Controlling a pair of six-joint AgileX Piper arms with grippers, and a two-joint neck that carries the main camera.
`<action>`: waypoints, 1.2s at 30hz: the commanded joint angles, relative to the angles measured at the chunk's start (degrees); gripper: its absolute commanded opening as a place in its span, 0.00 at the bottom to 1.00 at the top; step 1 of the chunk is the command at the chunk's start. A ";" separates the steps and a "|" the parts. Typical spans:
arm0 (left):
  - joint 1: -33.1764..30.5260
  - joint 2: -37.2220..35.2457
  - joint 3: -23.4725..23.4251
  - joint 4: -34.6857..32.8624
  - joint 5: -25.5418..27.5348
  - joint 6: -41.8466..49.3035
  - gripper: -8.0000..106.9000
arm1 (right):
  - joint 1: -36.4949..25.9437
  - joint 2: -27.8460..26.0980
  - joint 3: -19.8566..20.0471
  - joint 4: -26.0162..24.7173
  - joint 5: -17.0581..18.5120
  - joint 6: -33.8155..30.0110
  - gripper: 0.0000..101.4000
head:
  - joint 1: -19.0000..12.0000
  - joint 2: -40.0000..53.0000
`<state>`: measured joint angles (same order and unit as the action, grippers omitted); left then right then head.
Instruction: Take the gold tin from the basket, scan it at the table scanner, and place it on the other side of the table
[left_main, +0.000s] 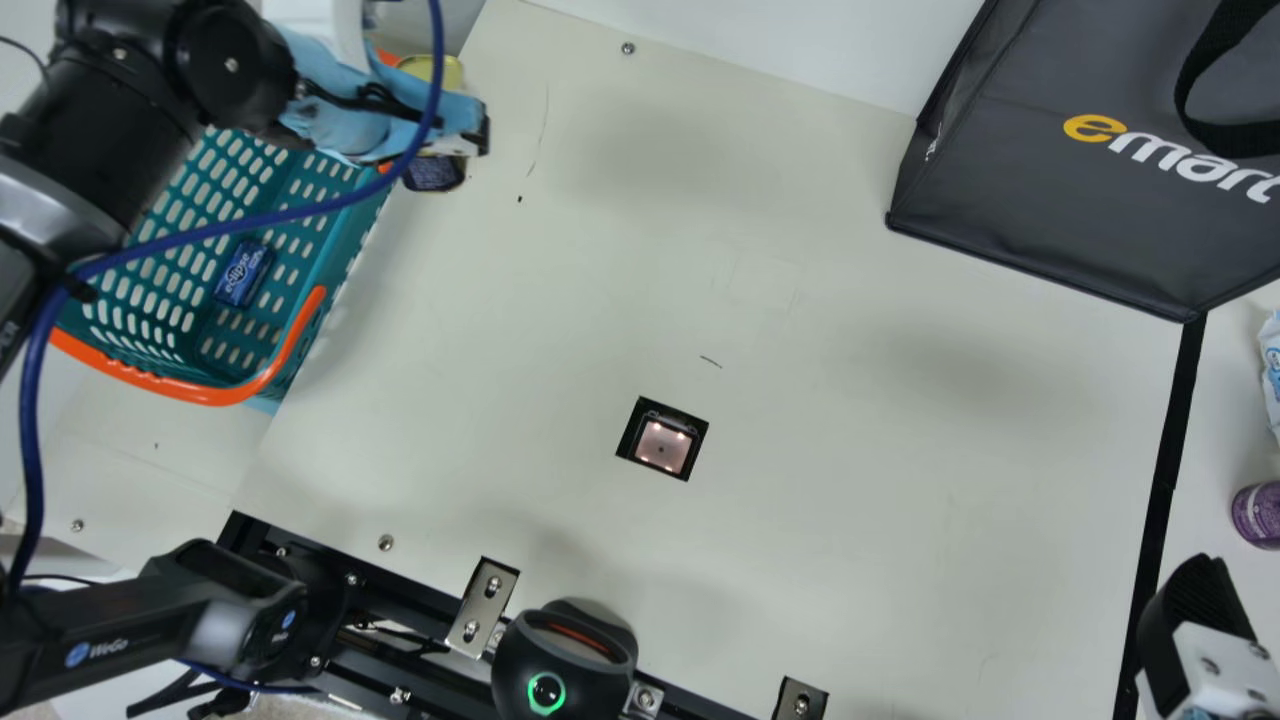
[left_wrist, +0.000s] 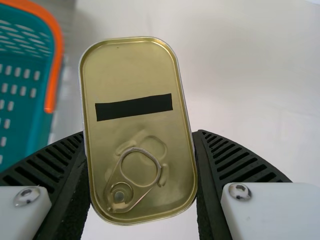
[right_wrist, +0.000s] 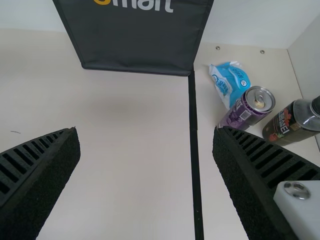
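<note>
At the upper left of the main view, my left gripper is beside the basket, over the table's edge area. Part of the gold tin shows past the gripper, partly covered by it. In the left wrist view the left gripper is shut on the gold tin, a finger against each long side; its pull-ring lid and a black strip face the camera. The table scanner lies flush in the tabletop. My right gripper is at the lower right; in the right wrist view the right gripper stands open, holding nothing.
A blue packet lies in the basket. A dark bag stands at the back right. Beyond the black line are a purple can, a blue-white packet and a bottle. A black device sits at the front edge.
</note>
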<state>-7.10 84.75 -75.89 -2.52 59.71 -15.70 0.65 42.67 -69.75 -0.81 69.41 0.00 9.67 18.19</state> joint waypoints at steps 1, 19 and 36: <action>-3.67 -0.10 0.11 0.30 0.06 -1.64 0.00 | 0.00 0.00 0.00 0.00 0.00 0.00 0.94 | -1.75 0.23; -22.49 -5.77 8.35 3.94 -1.84 -14.57 0.00 | 0.00 0.00 0.00 0.00 0.00 0.00 0.94 | -1.75 0.23; -40.32 -9.66 18.28 10.26 -6.92 -32.46 0.00 | 0.00 0.00 0.00 0.00 0.05 0.00 0.94 | -1.75 0.23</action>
<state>-45.82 75.10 -57.83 7.36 53.19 -46.13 0.65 42.67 -69.75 -0.81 69.46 0.00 9.58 18.28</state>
